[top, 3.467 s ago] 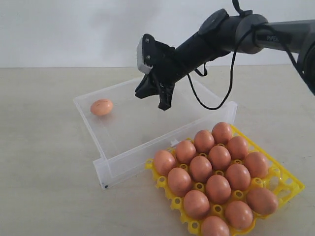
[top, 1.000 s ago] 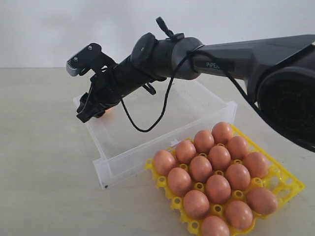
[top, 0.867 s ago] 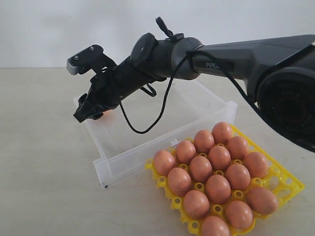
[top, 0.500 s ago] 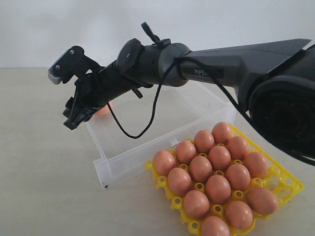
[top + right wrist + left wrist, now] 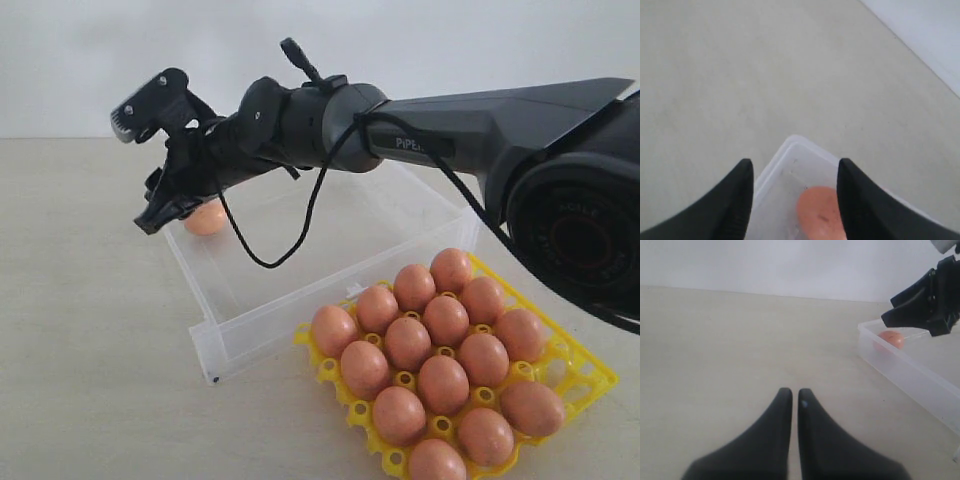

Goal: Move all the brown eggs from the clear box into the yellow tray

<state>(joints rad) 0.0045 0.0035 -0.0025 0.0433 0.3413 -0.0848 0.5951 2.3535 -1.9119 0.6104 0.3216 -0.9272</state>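
Observation:
One brown egg [image 5: 207, 217] lies in the far left corner of the clear box [image 5: 262, 332]. My right gripper [image 5: 158, 205] hangs open just above that corner. In the right wrist view the egg [image 5: 821, 215] sits low between the open fingers [image 5: 795, 167], nearer one of them and not gripped. The box corner [image 5: 790, 146] lies under the jaws. Several brown eggs [image 5: 443, 383] fill the yellow tray [image 5: 583, 378] at the front right. My left gripper [image 5: 791, 392] is shut and empty over bare table, left of the box [image 5: 912, 374], with the egg [image 5: 891, 339] off to the right of its view.
The long dark right arm [image 5: 450, 105] stretches over the box from the right, with a cable loop [image 5: 265, 262] dangling into it. The tray touches the box's front right wall. Beige table surface [image 5: 90, 350] lies left of the box.
The right arm has swung left across the box to its far left corner. In the last half second it rose slightly, and the egg now shows beside its fingers.

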